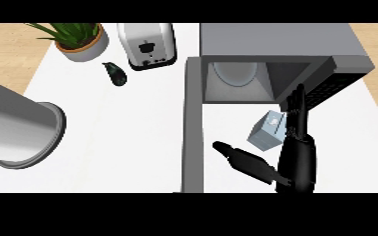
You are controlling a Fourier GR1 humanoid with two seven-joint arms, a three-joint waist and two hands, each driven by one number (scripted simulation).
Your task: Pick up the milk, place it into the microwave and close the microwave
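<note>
A: Where is the milk [267, 130]?

B: It sits tilted on the white desk [118, 130], in the gap between the thumb and the fingers [298, 107] of the right hand [297, 155]. The carton lies just left of the long fingers and up and to the right of the thumb tip.

A: Has the hand got hold of it?

B: Not that I can see. The fingers are straight and point up toward the microwave [280, 55]; the thumb stretches out to the left, well spread from them. The hand is wide open. Whether the fingers touch the carton's right side, I cannot tell.

A: And the microwave?

B: It stands just beyond the fingertips, with its mouth open and a pale round plate [236, 72] inside. Its door [192, 125] hangs open, running down as a grey strip to the left of the thumb.

A: What about the left hand?

B: No black hand shows there. A grey metal cylinder [26, 130] fills the left edge, far from the fingers.

A: Anything else on the desk?

B: Far to the upper left of the fingers stand a toaster [148, 45], a potted plant [77, 37], and a small dark object [115, 73] between and below them.
</note>
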